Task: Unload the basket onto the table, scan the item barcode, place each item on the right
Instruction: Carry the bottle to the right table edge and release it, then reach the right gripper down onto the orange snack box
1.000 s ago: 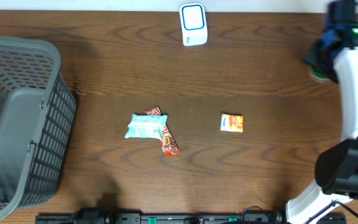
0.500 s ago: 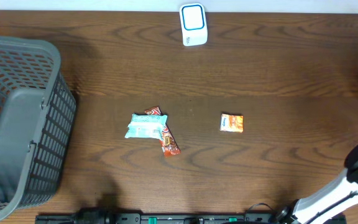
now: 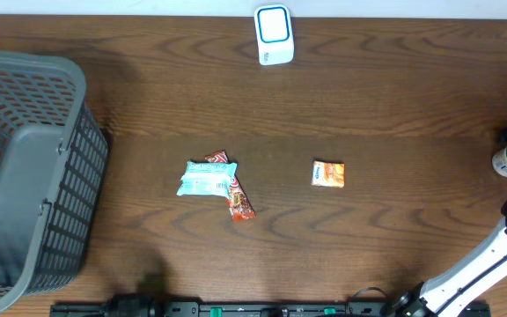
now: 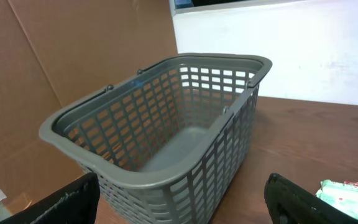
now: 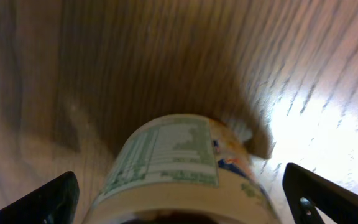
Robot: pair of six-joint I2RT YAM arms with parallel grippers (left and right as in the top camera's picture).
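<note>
A round can (image 5: 179,168) with a green-and-white label sits between the wide-apart fingers of my right gripper (image 5: 185,202), with a gap showing on each side. From overhead the can (image 3: 504,162) is at the table's right edge. The white and blue scanner (image 3: 273,34) stands at the back centre. My left gripper (image 4: 182,202) is open with nothing in it, facing the grey basket (image 4: 166,180).
A pale blue packet (image 3: 207,179) lies on a red-orange wrapper (image 3: 240,202) mid-table, and the packet's corner (image 4: 350,193) shows in the left wrist view. A small orange packet (image 3: 328,173) lies to their right. The grey basket (image 3: 25,106) fills the left side.
My right arm swung from the back right corner forward along the right edge. The can now shows at the table's right edge, and the right jaws have spread wider.
</note>
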